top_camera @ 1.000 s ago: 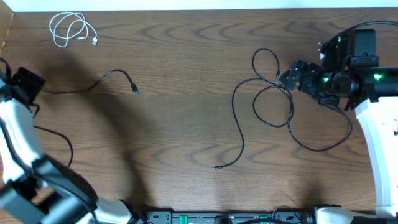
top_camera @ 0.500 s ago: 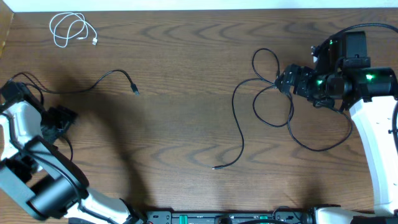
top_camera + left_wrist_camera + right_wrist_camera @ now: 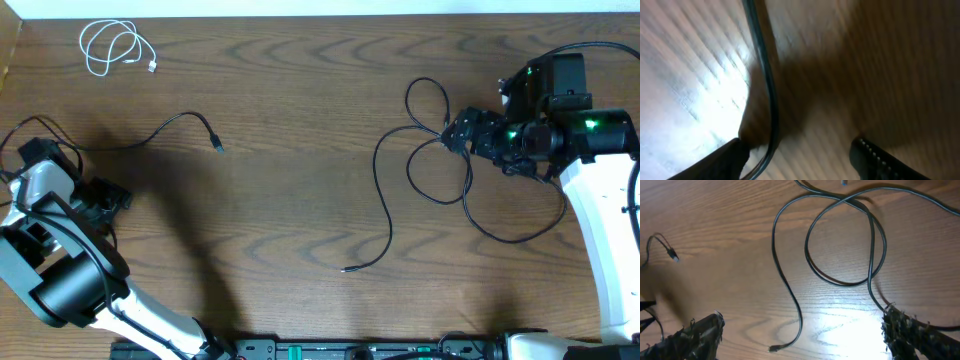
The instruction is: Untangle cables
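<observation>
A small white cable [image 3: 112, 48] lies coiled at the table's far left corner. One black cable [image 3: 170, 125] runs from its plug [image 3: 217, 144] leftward toward my left gripper [image 3: 116, 196]. In the left wrist view this cable [image 3: 766, 75] passes between the parted jaws, close to the left finger [image 3: 715, 162]; the gripper [image 3: 799, 147] is open. At the right, black cables [image 3: 440, 165] cross in loops. My right gripper [image 3: 452, 130] hovers open at the top of those loops. Its wrist view shows the loop [image 3: 845, 240] and a loose plug end [image 3: 774, 348] between the wide fingers [image 3: 695, 335].
Thicker black robot wires [image 3: 35, 130] curl beside the left arm. The right arm's white body [image 3: 600, 230] covers the right edge. A black equipment rail [image 3: 370, 351] runs along the front edge. The table's back edge [image 3: 300, 14] is near the white cable.
My left arm has swung from the far left down toward the front and lowered over the black cable, its jaws narrowing. The right gripper has barely moved.
</observation>
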### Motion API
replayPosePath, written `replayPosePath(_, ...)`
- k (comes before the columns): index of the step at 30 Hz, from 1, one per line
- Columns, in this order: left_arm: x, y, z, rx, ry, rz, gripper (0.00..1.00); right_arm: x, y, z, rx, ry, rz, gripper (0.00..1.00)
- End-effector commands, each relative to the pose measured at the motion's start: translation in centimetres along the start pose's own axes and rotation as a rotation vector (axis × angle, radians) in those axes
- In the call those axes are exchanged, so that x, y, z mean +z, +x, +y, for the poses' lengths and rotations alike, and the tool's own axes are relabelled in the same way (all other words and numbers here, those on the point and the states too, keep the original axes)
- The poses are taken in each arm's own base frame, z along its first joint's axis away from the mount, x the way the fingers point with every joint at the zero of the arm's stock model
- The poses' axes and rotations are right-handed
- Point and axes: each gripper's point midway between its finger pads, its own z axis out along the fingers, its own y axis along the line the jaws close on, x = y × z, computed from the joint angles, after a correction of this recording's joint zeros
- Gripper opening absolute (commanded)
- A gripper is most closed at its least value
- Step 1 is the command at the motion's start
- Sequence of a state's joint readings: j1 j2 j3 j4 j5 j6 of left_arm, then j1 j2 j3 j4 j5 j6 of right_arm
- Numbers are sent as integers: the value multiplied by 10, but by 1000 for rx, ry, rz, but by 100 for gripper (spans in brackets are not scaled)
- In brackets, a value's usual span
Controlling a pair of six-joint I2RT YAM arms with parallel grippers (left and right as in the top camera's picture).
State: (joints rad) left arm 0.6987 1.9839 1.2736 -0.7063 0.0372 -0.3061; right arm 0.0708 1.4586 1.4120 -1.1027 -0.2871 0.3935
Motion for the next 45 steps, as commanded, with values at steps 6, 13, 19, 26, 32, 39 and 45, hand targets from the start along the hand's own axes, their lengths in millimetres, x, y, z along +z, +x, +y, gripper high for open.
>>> replayPosePath(6,38,8,1,-13,19,77,19,3,1,1,-18,4,0,99)
replayPosePath(13,16,11,-66,-69,395,168,7,3,0,1,-18,4,-1,99)
replayPosePath(19,-7,6,-103,-253,611,253,8,3,2,1,-16,6,4,99)
replayPosePath(26,-32,-6,-133,-420,798,343,7,3,4,-1,-13,11,16,99)
replayPosePath(32,-50,-23,-150,-538,908,386,8,3,4,-1,-13,11,15,99)
replayPosePath(39,-60,-39,-158,-358,998,248,72,3,4,0,-14,10,13,99)
replayPosePath(45,-87,-46,-159,-310,1024,173,89,3,3,0,-15,8,9,99)
